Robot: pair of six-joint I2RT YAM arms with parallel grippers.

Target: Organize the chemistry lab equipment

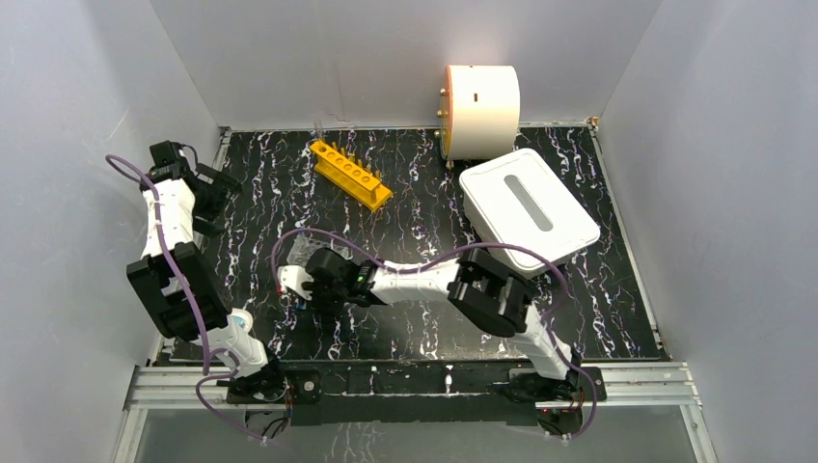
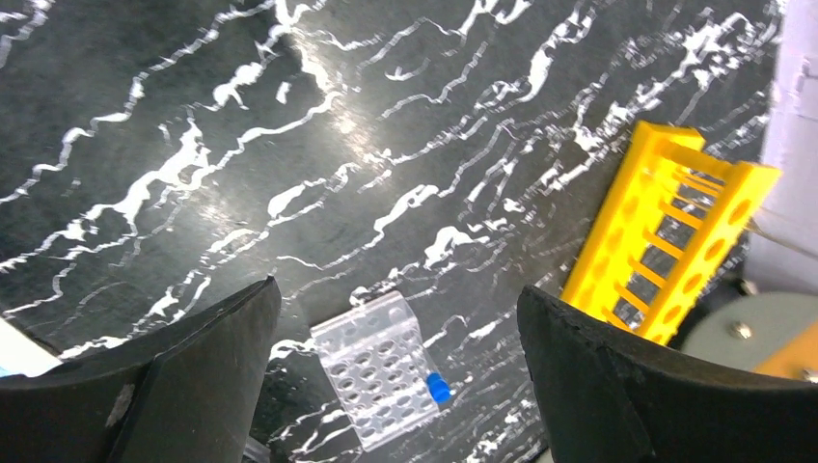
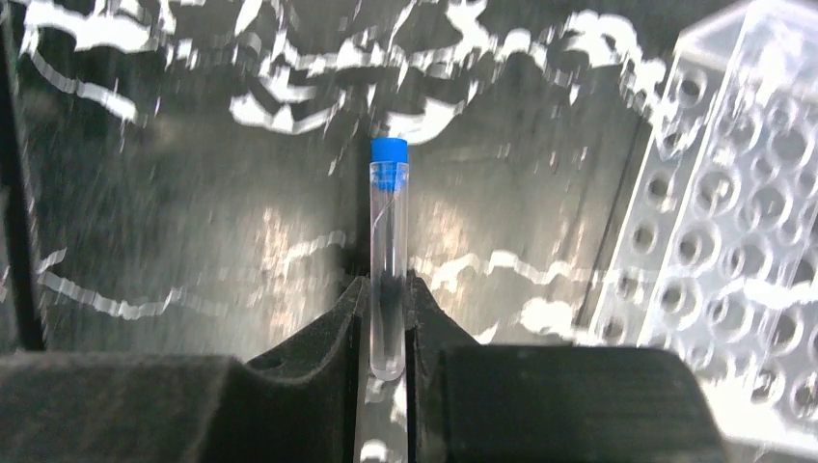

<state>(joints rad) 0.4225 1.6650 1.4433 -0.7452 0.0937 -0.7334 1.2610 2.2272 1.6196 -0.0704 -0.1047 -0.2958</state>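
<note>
Tube rack (image 1: 351, 174) lies rear centre on the tabletop (image 1: 617, 309). Drum (image 1: 479, 111) stands behind it to the right, at the back wall. Tub (image 1: 528, 210) just in front of drum. Well plate (image 2: 381, 365) front left; vial (image 3: 389, 256) just beside it, between the right fingers (image 3: 318, 357).

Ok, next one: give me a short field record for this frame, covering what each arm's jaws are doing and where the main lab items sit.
left jaws: open, empty, off at the far left
right jaws: shut on a blue-capped vial, cap end sticking out past the fingertips
clear well plate: lying flat on the table, close beside the right jaws
yellow tube rack: far centre, no tubes seen in it
white tub: right side, in front of the cream drum
</note>
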